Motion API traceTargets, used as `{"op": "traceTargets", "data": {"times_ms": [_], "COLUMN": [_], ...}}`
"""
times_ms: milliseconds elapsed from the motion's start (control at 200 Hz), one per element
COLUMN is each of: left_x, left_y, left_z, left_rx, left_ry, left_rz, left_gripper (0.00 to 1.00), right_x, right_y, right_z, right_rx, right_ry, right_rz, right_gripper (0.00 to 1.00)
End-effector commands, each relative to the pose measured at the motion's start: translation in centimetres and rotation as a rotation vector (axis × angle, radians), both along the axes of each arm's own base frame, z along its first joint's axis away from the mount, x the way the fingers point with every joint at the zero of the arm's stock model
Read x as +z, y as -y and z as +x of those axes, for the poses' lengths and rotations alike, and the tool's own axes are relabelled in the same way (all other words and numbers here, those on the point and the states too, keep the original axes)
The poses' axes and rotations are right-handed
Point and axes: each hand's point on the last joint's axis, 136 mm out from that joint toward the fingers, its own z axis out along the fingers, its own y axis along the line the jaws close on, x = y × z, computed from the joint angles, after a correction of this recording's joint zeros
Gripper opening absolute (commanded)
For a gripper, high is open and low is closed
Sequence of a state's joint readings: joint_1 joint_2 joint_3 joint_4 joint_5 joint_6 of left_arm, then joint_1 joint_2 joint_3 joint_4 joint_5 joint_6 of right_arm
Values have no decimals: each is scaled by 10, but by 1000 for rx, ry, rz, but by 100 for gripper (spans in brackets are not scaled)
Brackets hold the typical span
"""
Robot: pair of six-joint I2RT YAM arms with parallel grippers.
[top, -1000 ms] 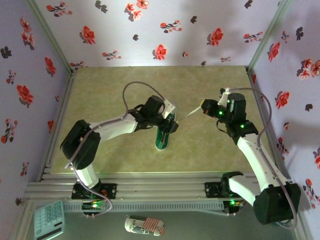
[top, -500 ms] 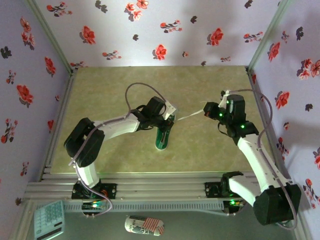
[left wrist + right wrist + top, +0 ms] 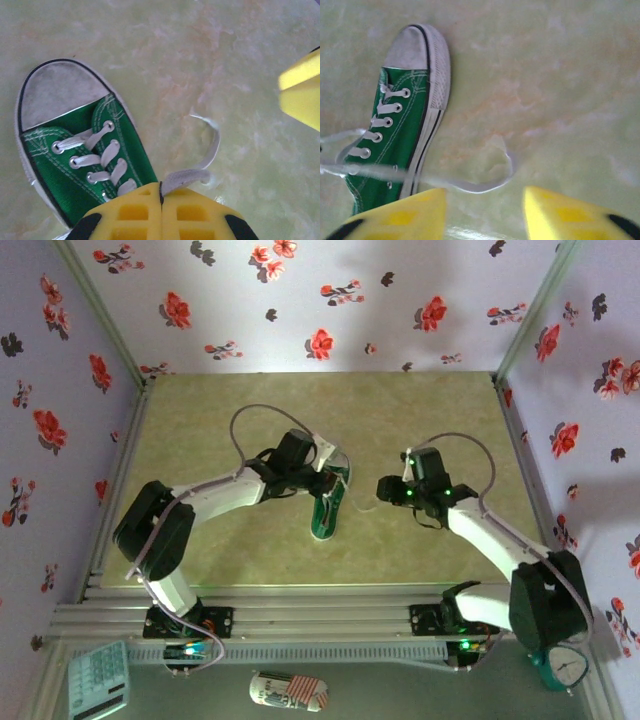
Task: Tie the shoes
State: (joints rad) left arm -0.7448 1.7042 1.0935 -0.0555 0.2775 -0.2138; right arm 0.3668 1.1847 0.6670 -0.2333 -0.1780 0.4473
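Observation:
The green sneaker (image 3: 327,508) lies mid-table, its white toe cap away from the arm bases. In the left wrist view the shoe (image 3: 75,155) fills the lower left. My left gripper (image 3: 161,192) is shut on a white lace (image 3: 187,177) that curls away over the table. From above, the left gripper (image 3: 330,468) hangs over the shoe's toe half. My right gripper (image 3: 383,490) hovers just right of the shoe. Its wrist view shows the gripper (image 3: 485,210) open above a loose loop of lace (image 3: 485,186) lying on the table beside the shoe (image 3: 405,130).
A yellow finger of the right gripper (image 3: 300,95) shows at the right edge of the left wrist view. Beyond the aluminium rail (image 3: 300,620) lie a pale keypad device (image 3: 98,680) and a striped patterned oblong thing (image 3: 290,692). Floral walls (image 3: 60,390) enclose the table.
The right gripper let go of the taut lace, which now lies slack on the table, and moved left and nearer the shoe. The left gripper shifted slightly left and closed.

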Motion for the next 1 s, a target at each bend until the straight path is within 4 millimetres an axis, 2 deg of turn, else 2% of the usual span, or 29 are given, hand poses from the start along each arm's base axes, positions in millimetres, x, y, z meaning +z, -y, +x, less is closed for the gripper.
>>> {"op": "traceTargets", "data": {"times_ms": [0, 100, 210, 320, 445, 635, 810, 995], "left_x": [19, 20, 19, 18, 19, 9, -4, -9], "left_y": [-2, -1, -4, -8, -10, -10, -10, -4], "left_z": [5, 3, 5, 9, 11, 17, 20, 14], "left_rx": [42, 34, 46, 74, 89, 125, 155, 136], "left_ry": [-11, -22, -29, -55, -82, -149, -246, -341], "left_rz": [-78, -85, -87, -105, -128, -105, -45, -15], "left_gripper": [0, 0, 0, 0, 0, 0, 0, 0], "right_x": [35, 48, 45, 46, 41, 39, 50, 46], "right_y": [8, -6, -29, -53, -76, -89, -90, -133], "right_z": [13, 10, 7, 4, -4, -19, -45, -101], "right_rx": [-6, 101, 239, 343, 457, 474, 449, 706], "right_ry": [230, 325, 371, 379, 379, 467, 605, 674], "right_rz": [-27, 3, 50, 139, 136, 44, -52, -178], "right_gripper": [60, 64, 70, 71, 68, 61, 58, 62]}}
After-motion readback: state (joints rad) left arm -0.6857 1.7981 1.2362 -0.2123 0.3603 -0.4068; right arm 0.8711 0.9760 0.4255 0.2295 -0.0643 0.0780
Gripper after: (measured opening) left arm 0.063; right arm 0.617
